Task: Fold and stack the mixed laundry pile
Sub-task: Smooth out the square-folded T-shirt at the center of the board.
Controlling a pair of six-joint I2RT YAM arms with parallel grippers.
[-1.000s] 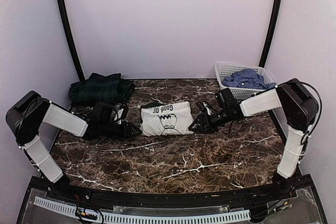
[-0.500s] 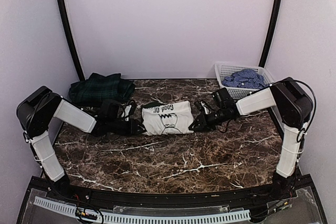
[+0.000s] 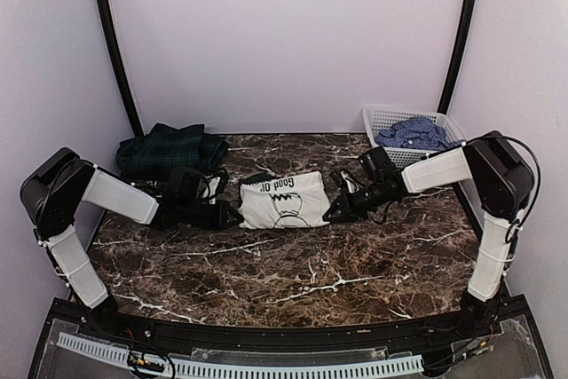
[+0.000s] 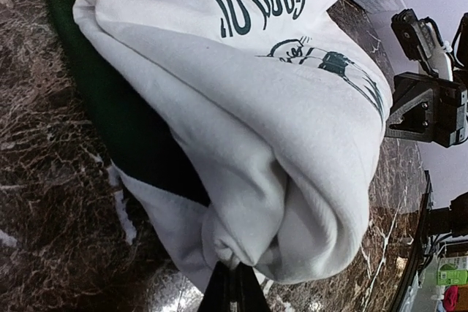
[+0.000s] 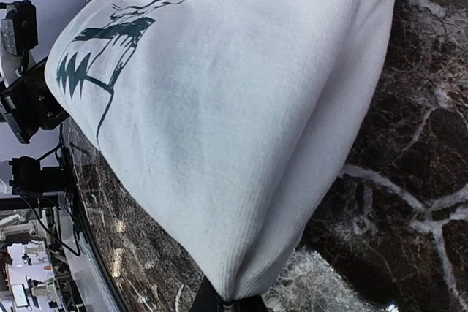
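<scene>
The white top (image 3: 282,200), folded with green lettering and a drawing on its upper face, lies flat on the marble table (image 3: 293,272). The left gripper (image 4: 232,288) sits at the top's left edge, toward its near corner. Its jaws are closed on a bunched fold of the white cloth. In the left wrist view the fabric gathers into a rounded roll that narrows straight down into the fingertips. A dark green part of the top shows under the white layer beside that roll.

The right gripper (image 5: 221,303) sits at the top's right edge, also toward the near corner. Its jaws are pinched shut on the cloth as well, and the cloth tapers to a point between them. The top thus spans the gap between the two grippers, each low against the table and gripping one side.

The plaid garment (image 3: 170,148) lies behind and to the left of the top, well apart from it. The basket (image 3: 383,114) stands behind and to the right of the top, with the blue check shirt (image 3: 413,133) heaped inside it.
</scene>
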